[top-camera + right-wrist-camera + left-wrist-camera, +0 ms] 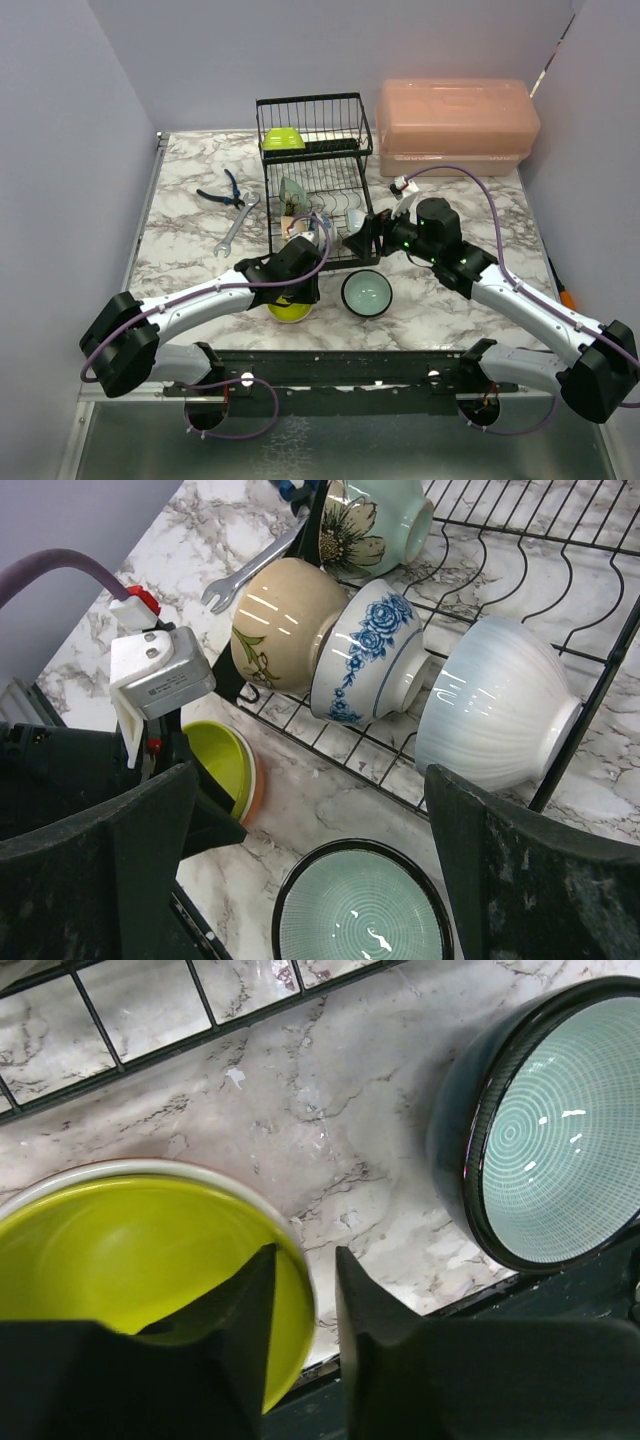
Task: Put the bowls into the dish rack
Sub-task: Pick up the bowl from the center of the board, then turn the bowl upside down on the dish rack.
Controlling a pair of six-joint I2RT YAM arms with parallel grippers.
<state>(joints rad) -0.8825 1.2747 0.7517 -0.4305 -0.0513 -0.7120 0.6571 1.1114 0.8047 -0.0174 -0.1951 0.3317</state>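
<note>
- White link shells and bulky black joint housings on left arm [190, 305] and right arm [530, 300].
- Purple cable [478, 185] looped along each arm.
- Black base rail [340, 365], dotted with small bright screws.
- Matte black, tapered wedge fingers [250, 1330] on left gripper [303, 1290].
- Broad, scuffed and dusty black fingers [520, 860] on right gripper [305, 780].
- Silver-grey wrist module [160, 670] on a white bracket, with a red connector.

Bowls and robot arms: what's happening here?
Two arms are loading bowls into a rack. Several already sit in it. The left gripper straddles the rim of a green bowl on the table; the right gripper hangs open by the white bowl in the rack. A teal bowl waits on the table.
</note>
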